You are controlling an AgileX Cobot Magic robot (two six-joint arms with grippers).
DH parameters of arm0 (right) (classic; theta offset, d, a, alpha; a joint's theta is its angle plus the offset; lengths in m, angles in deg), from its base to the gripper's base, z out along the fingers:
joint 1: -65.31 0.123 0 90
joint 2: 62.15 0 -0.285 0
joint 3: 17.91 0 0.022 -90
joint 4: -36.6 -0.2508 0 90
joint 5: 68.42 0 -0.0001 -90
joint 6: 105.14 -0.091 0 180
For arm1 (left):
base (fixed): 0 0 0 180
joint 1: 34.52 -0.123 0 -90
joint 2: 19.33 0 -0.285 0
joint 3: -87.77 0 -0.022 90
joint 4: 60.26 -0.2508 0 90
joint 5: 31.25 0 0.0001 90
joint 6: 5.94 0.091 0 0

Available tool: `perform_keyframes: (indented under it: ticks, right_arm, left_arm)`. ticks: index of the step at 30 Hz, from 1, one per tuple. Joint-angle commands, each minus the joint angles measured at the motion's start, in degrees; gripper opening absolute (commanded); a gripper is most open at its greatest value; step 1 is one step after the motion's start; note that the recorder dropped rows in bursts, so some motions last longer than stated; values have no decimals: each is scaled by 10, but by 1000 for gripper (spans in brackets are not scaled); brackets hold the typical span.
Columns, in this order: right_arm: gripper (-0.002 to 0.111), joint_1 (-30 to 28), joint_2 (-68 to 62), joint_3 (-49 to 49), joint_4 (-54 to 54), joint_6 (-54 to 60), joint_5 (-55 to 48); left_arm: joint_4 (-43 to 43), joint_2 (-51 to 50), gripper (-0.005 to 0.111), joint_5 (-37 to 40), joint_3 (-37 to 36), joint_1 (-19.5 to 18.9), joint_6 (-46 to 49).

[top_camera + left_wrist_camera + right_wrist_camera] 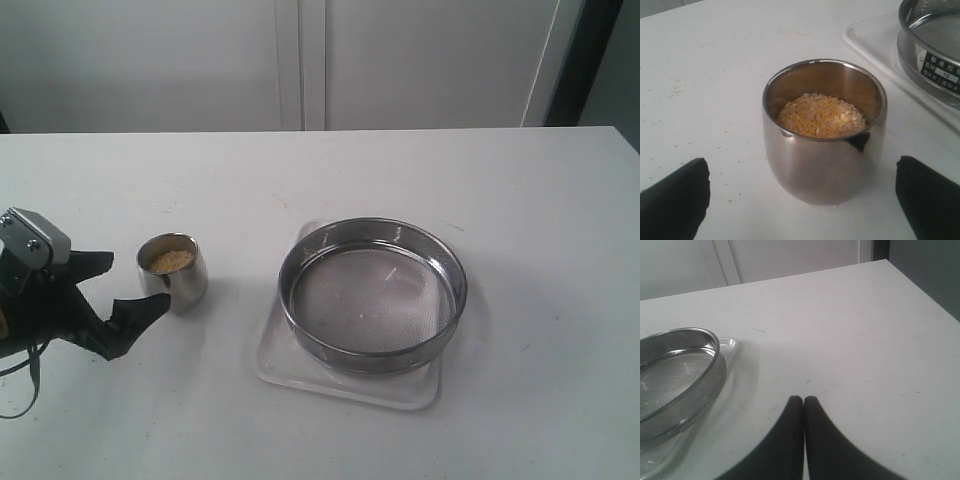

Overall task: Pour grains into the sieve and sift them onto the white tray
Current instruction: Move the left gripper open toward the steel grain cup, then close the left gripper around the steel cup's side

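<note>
- my left gripper (133,285): jaws spread wide, gripping nothing. it sits at about 8 o'clock from the steel cup (173,272), which stands upright just ahead of the gap.
- my right gripper (803,407): jaws pressed together, empty, over the bare table (865,340).
- grains (820,116): yellow and whitish mix, lying in the cup.
- white tray (350,385): flat on the table, at 3 o'clock from the cup, apart from it.
- sieve (372,295): resting level on the tray, covering most of it.
</note>
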Motion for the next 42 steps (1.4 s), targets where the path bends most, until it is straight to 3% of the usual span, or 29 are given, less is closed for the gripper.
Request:
perform_keyframes:
  ticks: [1,9,21,42]
  right_arm:
    - [0,1,2,-4,0,-2,8]
    - [0,1,2,-4,0,-2,8]
    - [0,1,2,-4,0,-15,8]
    - [0,1,2,-4,0,-18,8]
  left_arm:
    - [-18,-31,105,-2,18,0,-18]
    - [-39,-62,105,-2,43,3,-27]
    - [-22,-71,105,-2,102,62,-33]
    - [-26,-75,105,26,132,63,-33]
